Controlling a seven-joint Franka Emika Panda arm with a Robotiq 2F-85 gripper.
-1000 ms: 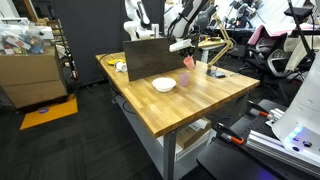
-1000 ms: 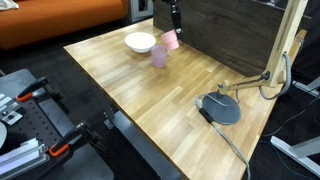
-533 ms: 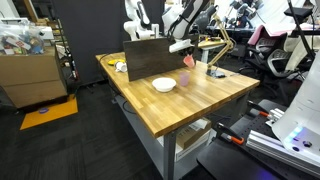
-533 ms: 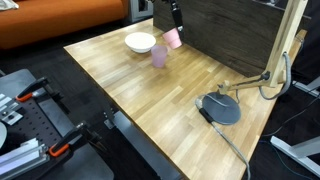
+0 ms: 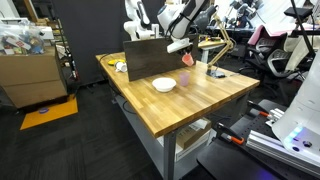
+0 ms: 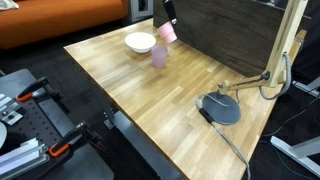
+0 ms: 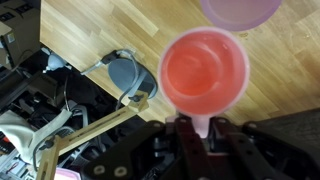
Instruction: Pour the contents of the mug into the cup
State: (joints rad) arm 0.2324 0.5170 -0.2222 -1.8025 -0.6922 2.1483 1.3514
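Observation:
The small pink mug (image 7: 203, 72) hangs in the air over the wooden table (image 6: 150, 100), and my gripper (image 7: 201, 131) is shut on its handle. In the wrist view its round opening faces the camera and the inside looks pink-red. The pale lilac cup (image 6: 159, 56) stands upright on the table just below and in front of the mug (image 6: 167, 32). In the wrist view only the cup's rim (image 7: 240, 10) shows, at the top edge beyond the mug. Seen from across the room, the mug (image 5: 186, 59) hangs under the gripper (image 5: 179, 46).
A wide white bowl (image 6: 140, 42) sits beside the cup, also seen in an exterior view (image 5: 164, 84). A dark upright board (image 6: 235, 35) stands behind them. A desk lamp with a round grey base (image 6: 220, 108) and a wooden arm (image 7: 90, 130) occupies the table's other end.
The gripper has lifted the mug a little higher above the cup. The cup and the bowl have not moved.

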